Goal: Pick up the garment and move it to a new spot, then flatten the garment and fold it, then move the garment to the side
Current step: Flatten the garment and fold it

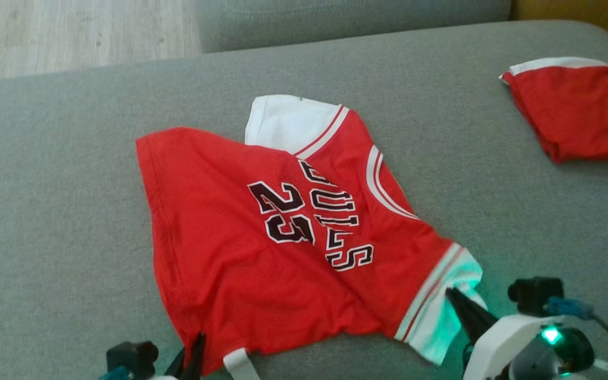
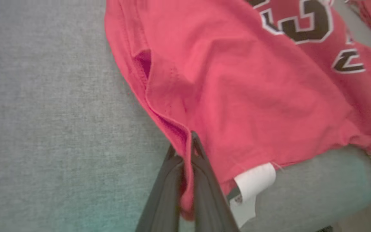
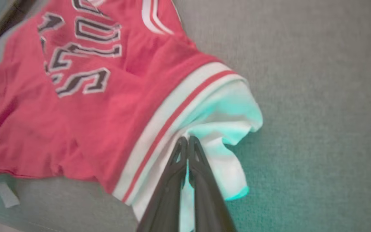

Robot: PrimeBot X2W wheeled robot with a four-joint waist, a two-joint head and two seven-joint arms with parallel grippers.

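Soft, probably limp jersey (image 1: 262,237) at the sofa cushion's (image 1: 45,211) near edge: left gripper (image 2: 184,145) pinches its red hem (image 2: 159,109), right gripper (image 3: 187,139) its white sleeve (image 3: 227,129).

Rumpled red jersey (image 1: 262,243) spread on grey cushion (image 1: 45,211)

Left gripper (image 1: 197,343), at 7 o'clock in the head view, points to 12, pinched on the jersey (image 1: 262,237). Right gripper (image 1: 454,295), at 5 o'clock, points to 11, likewise pinched; its pale wrist (image 1: 515,338) glows green.
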